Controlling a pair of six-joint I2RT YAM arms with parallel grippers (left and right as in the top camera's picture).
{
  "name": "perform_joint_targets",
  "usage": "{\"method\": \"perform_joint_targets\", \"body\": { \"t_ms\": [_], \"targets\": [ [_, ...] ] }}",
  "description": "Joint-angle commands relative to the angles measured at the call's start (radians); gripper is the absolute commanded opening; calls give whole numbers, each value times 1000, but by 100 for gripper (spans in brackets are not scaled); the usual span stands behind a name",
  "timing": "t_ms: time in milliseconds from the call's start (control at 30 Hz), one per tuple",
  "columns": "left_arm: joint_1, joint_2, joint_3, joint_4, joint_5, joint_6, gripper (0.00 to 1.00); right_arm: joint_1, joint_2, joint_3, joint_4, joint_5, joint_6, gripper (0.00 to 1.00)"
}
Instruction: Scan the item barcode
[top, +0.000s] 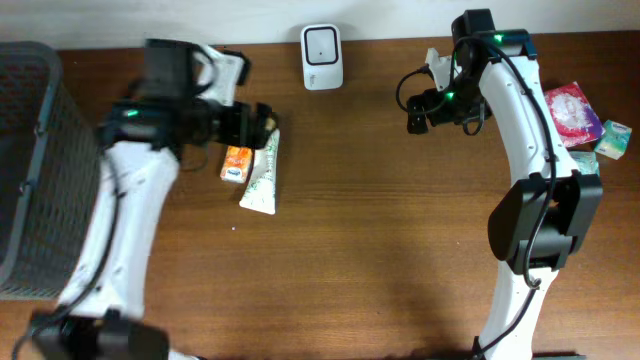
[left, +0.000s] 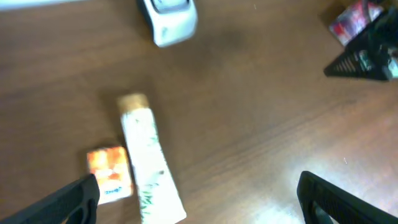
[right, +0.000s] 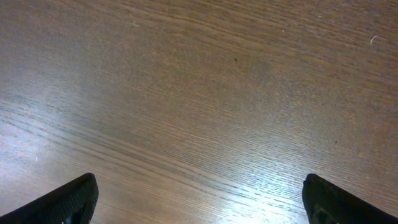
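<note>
A white tube with green print and a tan cap lies on the wooden table, with a small orange box touching its left side. My left gripper hovers high above their far ends, open and empty. In the left wrist view the tube and the orange box lie near the left finger. The white scanner stands at the back centre and shows as the scanner at the top of the left wrist view. My right gripper hangs open over bare wood, nothing between its fingers. No barcode shows.
A dark mesh basket fills the left edge. A pink packet and a teal pack lie at the right edge behind the right arm. Bare wood stretches between the tube and the right arm.
</note>
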Motion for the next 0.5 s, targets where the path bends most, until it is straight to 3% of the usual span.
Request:
{"method": "perform_joint_targets", "body": {
  "t_ms": [0,33,67,100,167,267,467],
  "targets": [
    [-103,153,-28,19,-280,-143,99,5,1,-2,-3,9,-7,99],
    [-121,201,-29,60,-300,-111,90,5,1,-2,-3,9,-7,99],
    [-123,229,-29,87,-341,-98,16,5,1,-2,-3,9,-7,99],
    [-114,246,-29,105,-374,-115,4,5,1,-2,-3,9,-7,99],
    [-60,272,-29,106,-468,-214,0,5,1,-2,-3,9,-7,99],
    [-43,356,-32,101,-329,-214,0,5,1,-2,-3,9,-7,99],
    [-100,533,-32,184,-324,-262,0,5,1,-2,-3,9,-7,99]
  ]
}}
